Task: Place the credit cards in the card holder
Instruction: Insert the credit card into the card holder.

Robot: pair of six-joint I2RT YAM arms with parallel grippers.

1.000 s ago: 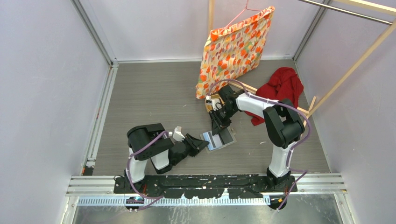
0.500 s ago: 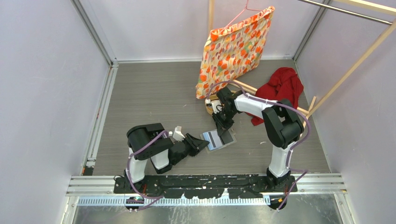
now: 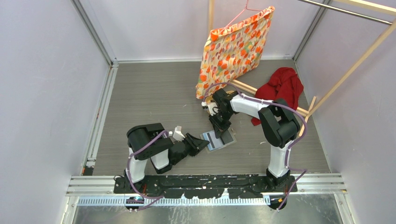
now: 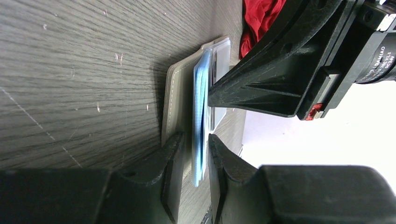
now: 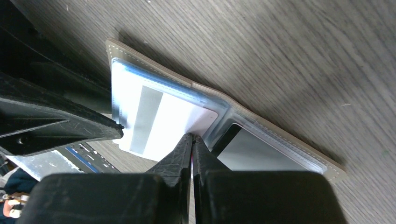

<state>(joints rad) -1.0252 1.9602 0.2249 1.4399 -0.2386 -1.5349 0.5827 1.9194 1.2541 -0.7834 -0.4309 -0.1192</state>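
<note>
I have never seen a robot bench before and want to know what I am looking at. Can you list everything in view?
card holder: one, grey-olive with pale blue pockets, lying open on the table between the arms
white card: one, with a grey stripe, partly inside a holder pocket
patterned cloth: one, orange and yellow, on a pink hanger at the back
red cloth: one, crumpled, back right
wooden rods: several, pale, right side
table: one, grey wood grain
left fingers: two, black, either side of the holder's pocket leaves
right fingers: two, black, shut, tips at the white card's edge
</note>
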